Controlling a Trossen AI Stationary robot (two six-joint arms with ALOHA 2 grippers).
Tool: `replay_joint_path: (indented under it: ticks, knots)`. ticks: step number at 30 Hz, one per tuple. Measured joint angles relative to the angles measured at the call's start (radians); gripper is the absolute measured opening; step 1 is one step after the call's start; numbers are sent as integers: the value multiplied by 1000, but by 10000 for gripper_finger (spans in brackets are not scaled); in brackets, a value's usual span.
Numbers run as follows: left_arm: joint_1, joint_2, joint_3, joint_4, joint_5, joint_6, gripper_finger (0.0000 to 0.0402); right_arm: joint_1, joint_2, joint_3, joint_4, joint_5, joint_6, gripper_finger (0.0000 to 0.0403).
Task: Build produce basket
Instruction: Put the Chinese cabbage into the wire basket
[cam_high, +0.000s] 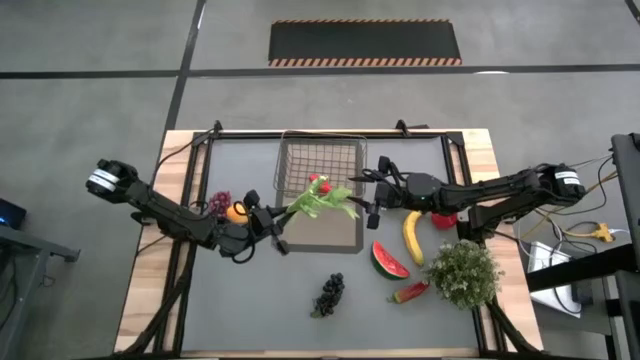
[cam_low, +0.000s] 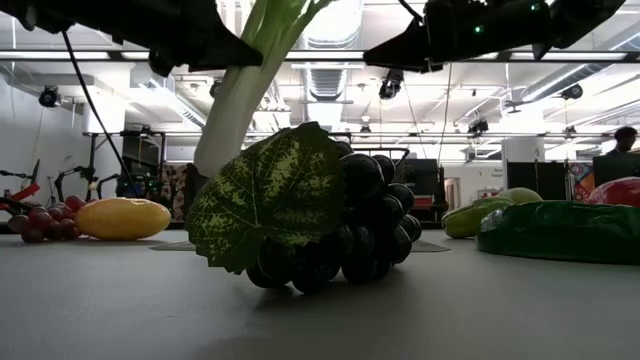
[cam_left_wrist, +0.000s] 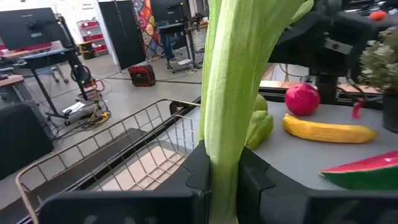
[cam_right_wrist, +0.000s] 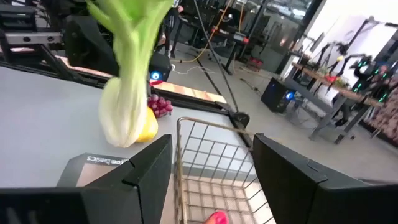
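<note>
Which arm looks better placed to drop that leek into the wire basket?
The left. Its pincer already grips the leek, held in front of the basket. The right pincer is open and empty beside the basket.

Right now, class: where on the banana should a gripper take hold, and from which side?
Grip the banana at its middle, from straight above, fingers across its narrow width. It lies flat on the table; apple and watermelon crowd its ends.

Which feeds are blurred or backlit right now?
Right wrist view: the leek is smeared with blur. Low view: ceiling lights backlight the scene, so the grapes read nearly black. Left wrist view: the leek fills the frame in the left gripper. High view: evenly lit, basket clear.
</note>
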Motion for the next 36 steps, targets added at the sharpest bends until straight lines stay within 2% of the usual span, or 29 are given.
replay_joint_path:
  ticks: [9,16,22,31,36]
  knots:
    - [41,0,-1,13,0,0,18,-2,70,0,54,-8,71,218]
    - [57,0,-1,26,0,0,18,-2,150,1,194,-79,100,230]
    - [68,0,-1,51,0,1,18,-2,197,26,241,-108,156,252]
    - [69,4,1,57,29,4,18,-2,339,175,339,-137,201,280]
    - [71,6,1,71,34,6,18,-2,418,277,338,-264,196,279]
